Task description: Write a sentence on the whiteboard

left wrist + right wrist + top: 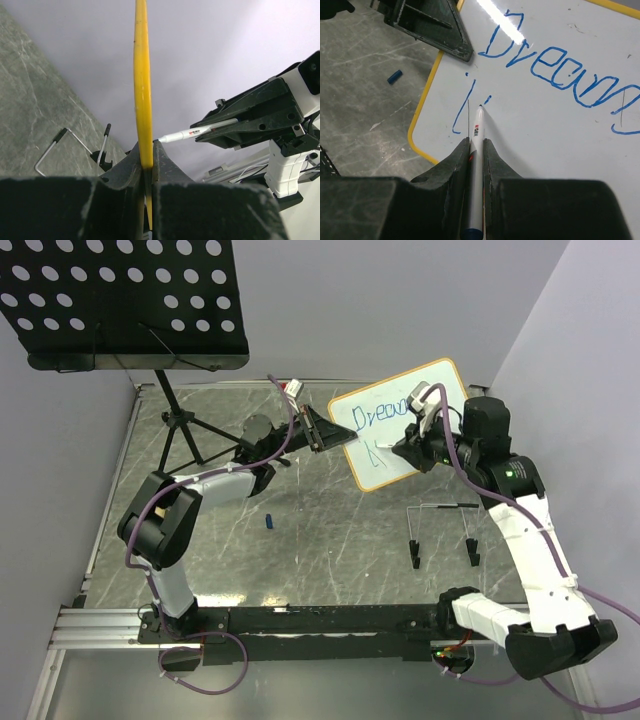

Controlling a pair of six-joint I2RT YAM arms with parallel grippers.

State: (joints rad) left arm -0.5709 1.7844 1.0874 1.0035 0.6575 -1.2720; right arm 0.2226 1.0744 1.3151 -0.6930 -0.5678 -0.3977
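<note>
Both claws are clamping: left claw [318,436] is pinching the whiteboard [382,466] by its frame edge, holding it tilted above the surface [330,532], while right claw [476,142] is gripping a marker [476,165], tip sitting against the board beneath the sentence [555,75] and its first blue line.

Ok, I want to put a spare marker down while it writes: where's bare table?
The widest bare patch of table lies in the middle, between the blue cap and the wire stand. Crowded: back right, where the left gripper clamps the whiteboard and the right gripper holds the marker to it; the music stand's legs take back left.
</note>
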